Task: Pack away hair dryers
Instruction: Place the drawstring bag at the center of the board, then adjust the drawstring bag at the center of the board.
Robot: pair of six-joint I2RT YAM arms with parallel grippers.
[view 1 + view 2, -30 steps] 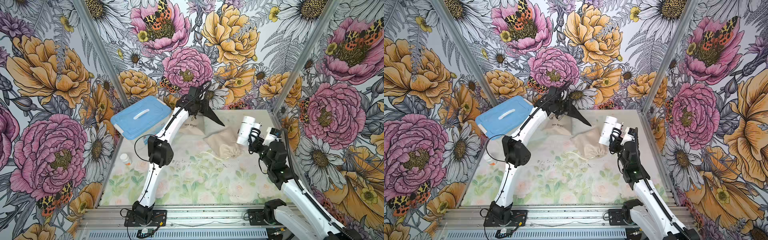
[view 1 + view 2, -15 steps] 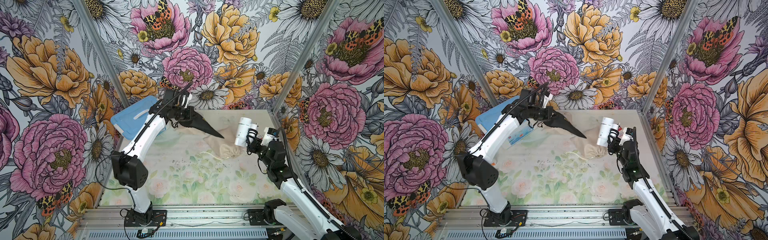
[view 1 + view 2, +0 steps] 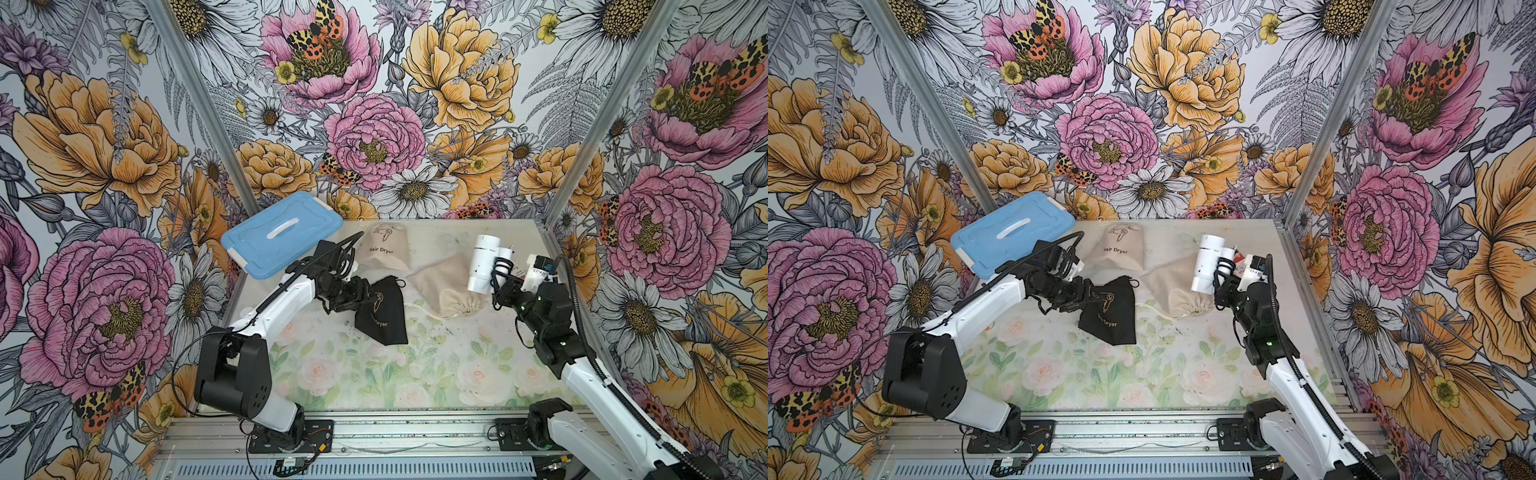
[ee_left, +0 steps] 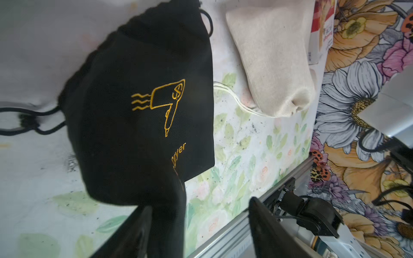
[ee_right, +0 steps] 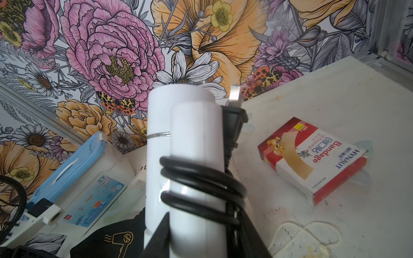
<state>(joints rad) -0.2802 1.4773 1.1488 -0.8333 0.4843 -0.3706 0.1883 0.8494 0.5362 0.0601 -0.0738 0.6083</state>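
left wrist view first: the left gripper (image 4: pixel 199 203) has its fingers spread wide, and i can see bare table (image 4: pixel 245 156) through the gap. the black pouch (image 4: pixel 134 111) with the gold dryer print lies right in front of it, and 1 fold of the cloth runs down just beside 1 finger (image 4: pixel 138 232).

over on the right wrist cam, the right gripper (image 5: pixel 203 223) is clamped on the handle of the white hair dryer (image 5: pixel 194 134), 1 finger either side, right where the black cord (image 5: pixel 201 185) is coiled round it. the plug (image 5: pixel 233 111) sticks up alongside the handle.

in both top views the dryer (image 3: pixel 482 262) (image 3: pixel 1204 262) sits in that grip at the back right of the table, the lower end of its barrel over the plain beige pouch (image 3: pixel 444 286). a 2nd beige pouch (image 3: pixel 384 249), printed "hair dryer", lies further back next to the blue-lidded box (image 3: pixel 282 239). a bandage box (image 5: pixel 312 156) lies flat on the table beyond the dryer.
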